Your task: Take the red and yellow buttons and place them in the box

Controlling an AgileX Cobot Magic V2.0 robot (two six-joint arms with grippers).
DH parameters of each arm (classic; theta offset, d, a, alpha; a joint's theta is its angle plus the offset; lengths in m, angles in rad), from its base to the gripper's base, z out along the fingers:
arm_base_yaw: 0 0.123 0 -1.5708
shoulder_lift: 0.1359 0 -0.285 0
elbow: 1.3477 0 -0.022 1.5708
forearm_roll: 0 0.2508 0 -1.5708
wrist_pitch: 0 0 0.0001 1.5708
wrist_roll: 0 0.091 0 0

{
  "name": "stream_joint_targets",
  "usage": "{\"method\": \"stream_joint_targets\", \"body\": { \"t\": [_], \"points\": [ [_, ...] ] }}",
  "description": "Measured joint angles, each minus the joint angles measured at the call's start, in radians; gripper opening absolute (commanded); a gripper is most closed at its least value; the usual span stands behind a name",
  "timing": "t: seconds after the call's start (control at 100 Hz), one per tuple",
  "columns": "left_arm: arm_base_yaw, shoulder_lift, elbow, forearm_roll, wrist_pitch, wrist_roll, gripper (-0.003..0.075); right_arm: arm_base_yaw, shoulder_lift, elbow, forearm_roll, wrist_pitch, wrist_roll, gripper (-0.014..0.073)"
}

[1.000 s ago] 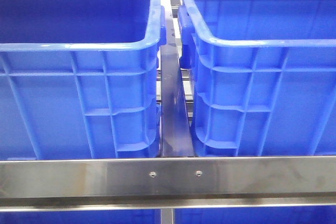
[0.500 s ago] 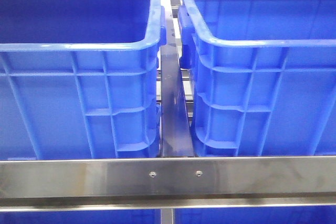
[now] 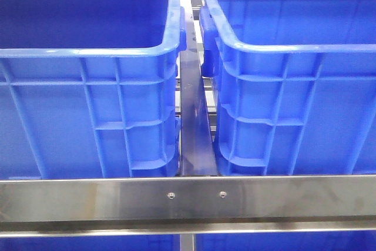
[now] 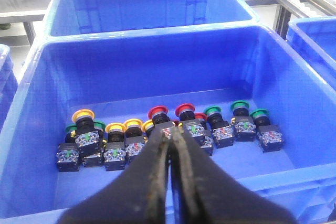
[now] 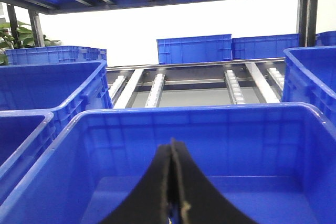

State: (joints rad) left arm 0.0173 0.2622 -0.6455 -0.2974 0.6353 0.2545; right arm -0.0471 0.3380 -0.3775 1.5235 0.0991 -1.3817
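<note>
Buttons: you have a row of them on the floor of the blue crate (image 4: 31,145) under your left arm, seen only in the left wrist view.

- Left gripper (image 4: 171,135): fingers pressed together, nothing between them, tips poised above the middle of the row, clear of every button.
- Red buttons: one red cap (image 4: 157,112) and a second red cap (image 4: 185,110) sit side by side just beyond the fingertips; a third, smaller red cap (image 4: 201,117) is partly hidden behind its neighbour.
- Yellow buttons: one yellow cap (image 4: 83,115) near the end of the row, two more, (image 4: 114,127) and (image 4: 133,124), between it and the fingertips. Another yellow rim shows beside the fingers, mostly hidden.
- Green buttons: three green caps, (image 4: 212,110), (image 4: 239,105) and (image 4: 259,113), at the other end of the row. Each button lies on its black contact block, caps pointing toward the crate's far wall.
- Second crate (image 4: 142,3): directly beyond the first, rims touching or nearly so; its floor is hidden.
- Right gripper (image 5: 171,153): fingers closed tight, holding nothing, above the interior of another blue bin (image 5: 199,116). You cannot see the whole floor of that bin.
- Beyond that bin: roller tracks (image 5: 156,88) and more blue crates on the far racking.
- Front view: two tall blue crates, the left crate (image 3: 88,110) and the right crate (image 3: 294,110), stand either side of a dark metal rail (image 3: 194,127), behind a steel crossbar (image 3: 188,198). Neither arm appears there.
</note>
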Motion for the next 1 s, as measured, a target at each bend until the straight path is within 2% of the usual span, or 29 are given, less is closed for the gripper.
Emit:
{"method": "stream_joint_targets", "body": {
  "t": [0.89, 1.0],
  "points": [
    [0.000, 0.000, 0.000, 0.000, 0.000, 0.000, -0.0019, 0.000, 0.000, 0.000, 0.006, -0.044, 0.000, -0.0068],
    [0.000, 0.000, 0.000, 0.000, 0.000, 0.000, -0.0019, 0.000, 0.000, 0.000, -0.081, -0.027, 0.067, -0.0068]
  ]
}}
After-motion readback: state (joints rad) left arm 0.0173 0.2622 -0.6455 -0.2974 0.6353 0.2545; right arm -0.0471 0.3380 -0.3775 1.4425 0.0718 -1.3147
